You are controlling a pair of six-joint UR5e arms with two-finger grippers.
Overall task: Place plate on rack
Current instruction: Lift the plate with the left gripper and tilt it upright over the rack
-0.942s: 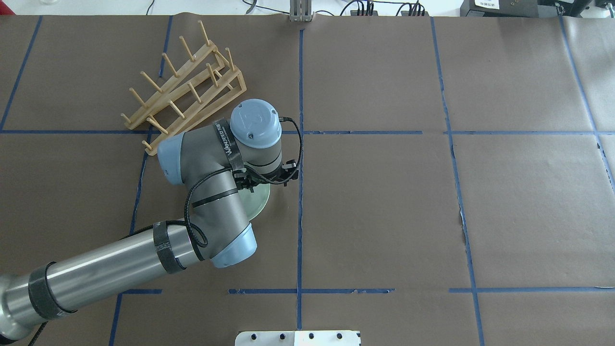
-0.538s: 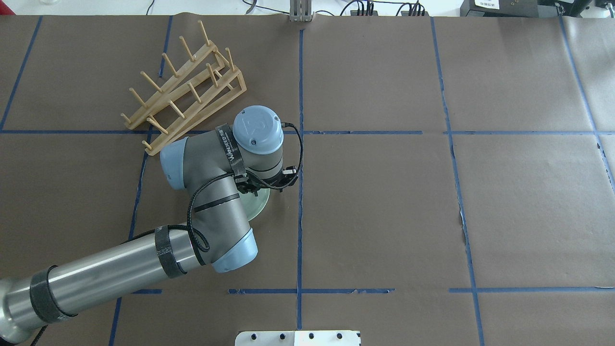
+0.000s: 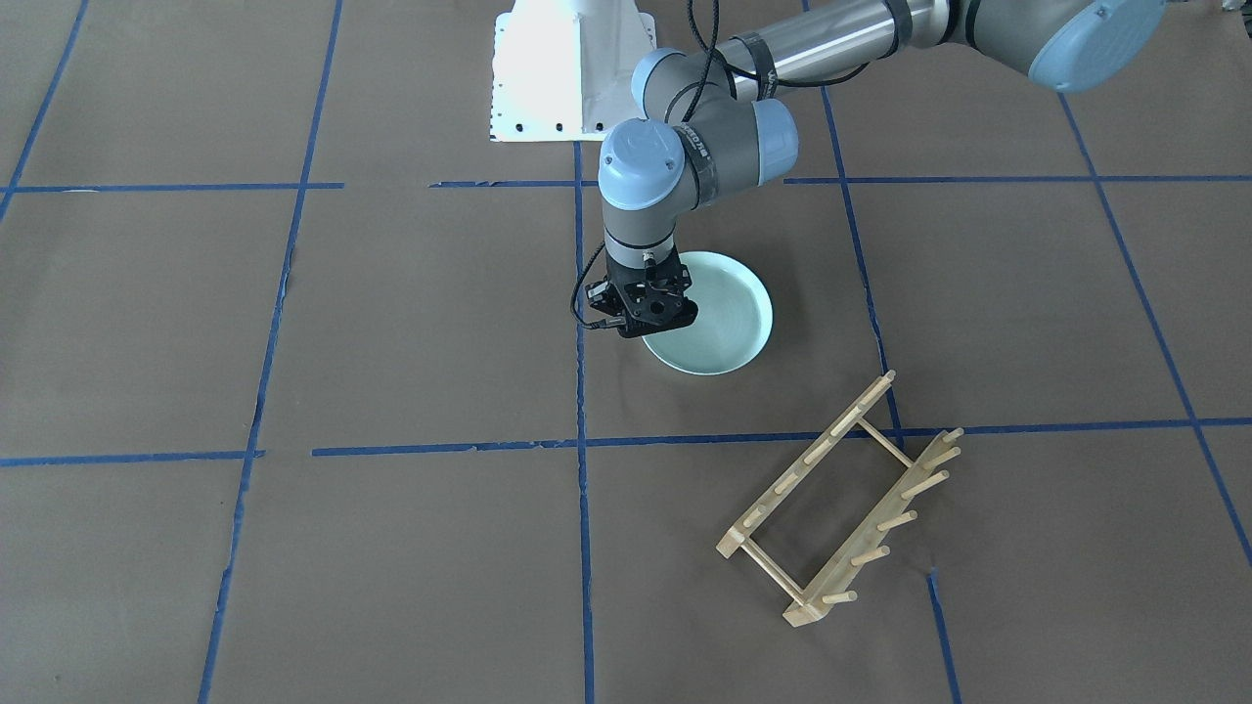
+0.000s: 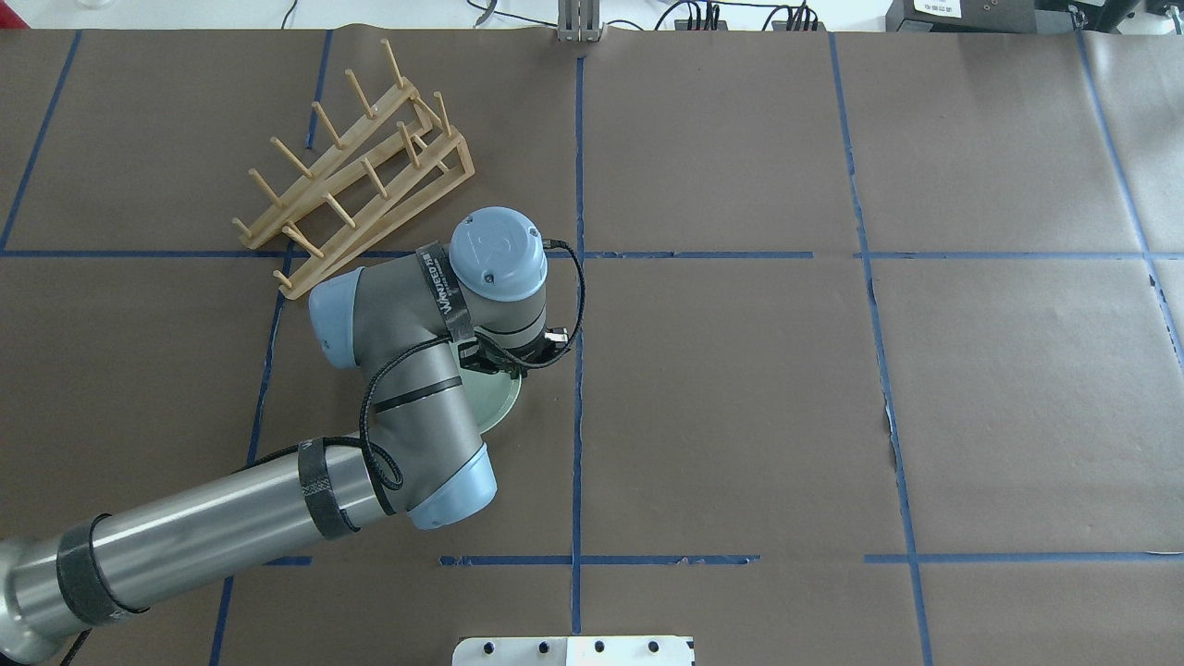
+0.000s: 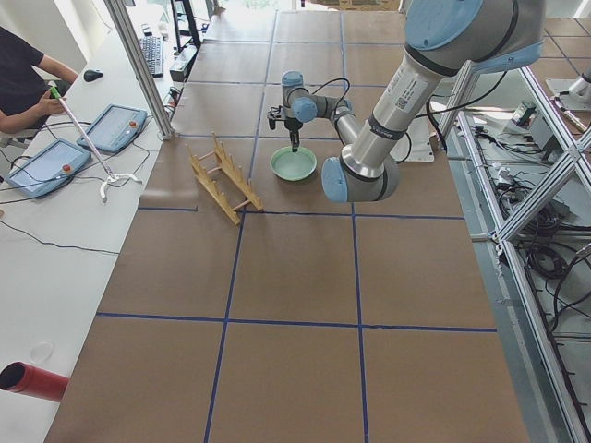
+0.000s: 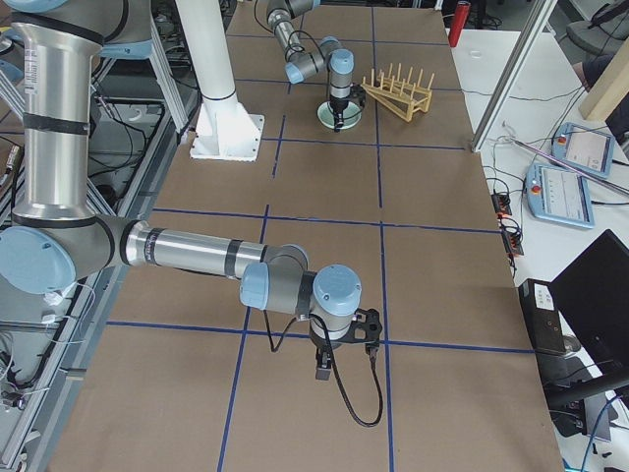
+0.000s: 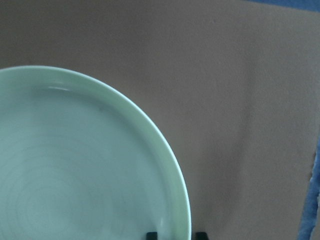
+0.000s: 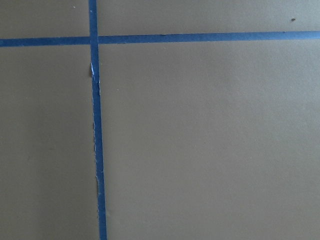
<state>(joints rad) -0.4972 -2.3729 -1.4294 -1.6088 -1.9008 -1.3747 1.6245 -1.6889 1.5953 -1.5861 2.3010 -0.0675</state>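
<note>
Brown paper (image 4: 740,416) (blue tape (image 4: 703,254) grid) covers the table (image 4: 1017,444).

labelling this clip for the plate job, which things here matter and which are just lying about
For the job: plate, rack, left jaws astride the plate's rim.
Just lying about: red cylinder, two tablets, keyboard, on the white side bench.

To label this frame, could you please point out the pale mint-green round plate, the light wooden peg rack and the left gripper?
Pale mint-green round plate (image 3: 729,313): front-facing view, bare inner surface.
Light wooden peg rack (image 4: 398,205): overhead view, nearer rail's side.
Left gripper (image 7: 176,235): left wrist view, midway between fingertips.
</note>
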